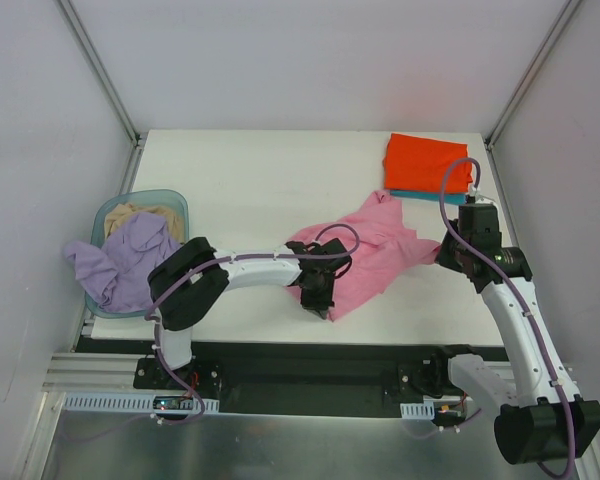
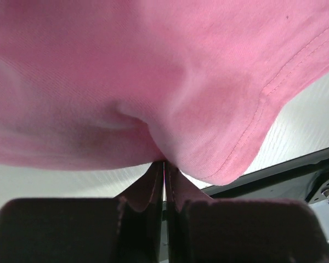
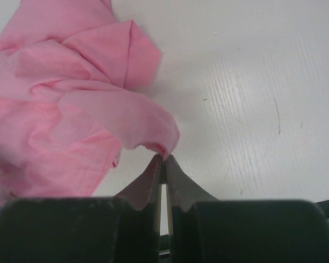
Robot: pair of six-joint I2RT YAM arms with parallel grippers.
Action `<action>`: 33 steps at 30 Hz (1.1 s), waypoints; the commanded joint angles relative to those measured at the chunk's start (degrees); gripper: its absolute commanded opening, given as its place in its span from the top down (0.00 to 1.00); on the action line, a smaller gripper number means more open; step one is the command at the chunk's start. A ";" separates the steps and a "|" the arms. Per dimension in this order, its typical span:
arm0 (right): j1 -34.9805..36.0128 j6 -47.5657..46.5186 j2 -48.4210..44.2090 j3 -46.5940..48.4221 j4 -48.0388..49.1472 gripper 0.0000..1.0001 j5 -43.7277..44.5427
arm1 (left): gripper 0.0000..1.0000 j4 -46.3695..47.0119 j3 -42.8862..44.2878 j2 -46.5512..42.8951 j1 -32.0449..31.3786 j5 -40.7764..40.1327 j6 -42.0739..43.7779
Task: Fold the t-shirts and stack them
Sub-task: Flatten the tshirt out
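Note:
The bright pink t-shirt (image 1: 375,255) lies crumpled on the white table's middle right. My left gripper (image 1: 317,300) is shut on its near hem; in the left wrist view the pink cloth (image 2: 170,82) hangs over the closed fingertips (image 2: 164,164). My right gripper (image 1: 446,243) is shut on the shirt's right edge, a fold of pink cloth (image 3: 98,109) pinched at its tips (image 3: 164,159). The orange-red t-shirt (image 1: 427,160) lies folded on the folded teal t-shirt (image 1: 412,197) at the back right. The pale lavender t-shirt (image 1: 120,262) hangs over the basket.
A round light-blue basket (image 1: 170,200) stands at the table's left edge with a beige cloth (image 1: 145,213) inside. White walls surround the table (image 1: 250,180). A black gap runs along the near table edge (image 1: 310,350).

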 commanded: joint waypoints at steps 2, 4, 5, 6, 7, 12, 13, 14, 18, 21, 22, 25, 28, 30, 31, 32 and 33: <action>-0.50 -0.86 -1.68 -0.13 0.84 0.94 0.85 | 1.00 -2.59 -0.17 -3.93 0.03 -4.82 1.08; -0.59 -0.86 -2.30 -0.04 0.93 0.94 0.77 | 1.00 -2.77 -1.31 -8.31 0.03 -6.93 1.26; -0.59 -1.03 -2.56 0.05 0.84 0.94 0.51 | 1.00 -3.20 -2.97 -10.08 0.11 -8.50 1.17; -0.59 -1.03 -2.82 0.05 1.01 0.94 0.24 | 1.00 -3.64 -3.77 -12.01 0.12 -11.57 1.00; -0.59 -1.03 -3.70 0.05 1.19 0.94 -0.63 | 1.00 -3.99 -4.56 -16.03 0.29 -13.16 0.91; -0.50 -1.73 -6.51 -1.17 3.03 0.93 -6.51 | 1.00 -6.81 -10.45 -27.48 2.66 -20.12 -0.06; -0.50 -1.65 -6.95 -1.62 3.65 0.93 -9.23 | 1.00 -6.98 -11.33 -30.29 4.06 -20.99 -0.15; -0.50 -1.65 -7.22 -2.32 4.17 0.93 -12.82 | 1.00 -7.42 -12.82 -31.53 5.20 -21.17 -0.15; 0.37 -1.03 -6.87 -6.01 7.34 0.93 -20.93 | 1.00 -8.74 -17.22 -35.58 10.04 -21.00 -1.81; 2.92 -0.86 -5.21 -8.91 8.22 0.92 -23.14 | 1.00 -8.74 -20.03 -35.42 11.89 -19.25 -2.17; 3.88 -0.42 -4.50 -9.87 8.31 0.92 -23.05 | 1.00 -8.74 -20.91 -34.19 11.98 -18.81 -2.25; 7.40 0.46 -1.69 -10.67 8.57 0.92 -21.13 | 0.99 -8.83 -21.01 -30.68 11.98 -15.12 -2.52; 8.29 0.99 0.25 -10.76 8.40 0.92 -20.59 | 0.72 -8.92 -20.74 -27.86 11.98 -12.30 -2.52; 8.37 0.90 0.86 -9.89 7.96 0.92 -20.15 | 0.61 -8.92 -20.65 -27.15 12.16 -11.34 -2.43; 8.38 0.64 0.86 -9.45 7.79 0.92 -19.54 | 0.57 -8.92 -20.39 -27.15 12.24 -11.25 -2.34; 8.38 0.55 0.86 -9.10 7.00 0.92 -19.10 | 0.47 -9.01 -20.39 -27.50 12.24 -11.24 -2.08; 8.38 0.20 0.78 -8.22 6.64 0.92 -18.75 | 0.37 -9.01 -20.39 -27.85 12.42 -11.51 -2.17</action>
